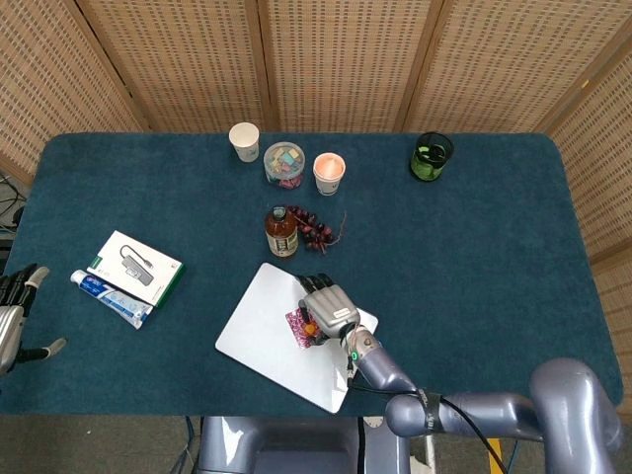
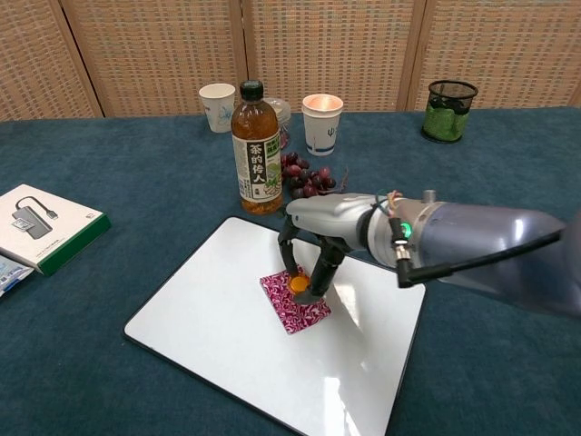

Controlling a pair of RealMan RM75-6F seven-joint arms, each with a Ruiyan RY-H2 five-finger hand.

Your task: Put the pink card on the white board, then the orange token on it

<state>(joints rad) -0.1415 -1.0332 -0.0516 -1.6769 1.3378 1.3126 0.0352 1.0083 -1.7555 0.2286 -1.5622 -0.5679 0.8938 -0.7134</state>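
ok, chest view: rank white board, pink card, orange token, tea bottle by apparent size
1. white board, largest by far.
2. tea bottle.
3. pink card, partly covered by the right hand.
4. orange token, smallest, pinched in that hand's fingertips.
The bottle stands farther back, so its lead over the card is understated.

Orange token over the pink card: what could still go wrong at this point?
The right hand holds the orange token just above the pink card; its fingertips appear to touch the card, so opening or withdrawing might drag it across the white board. Released at an angle, the token could roll off the card.
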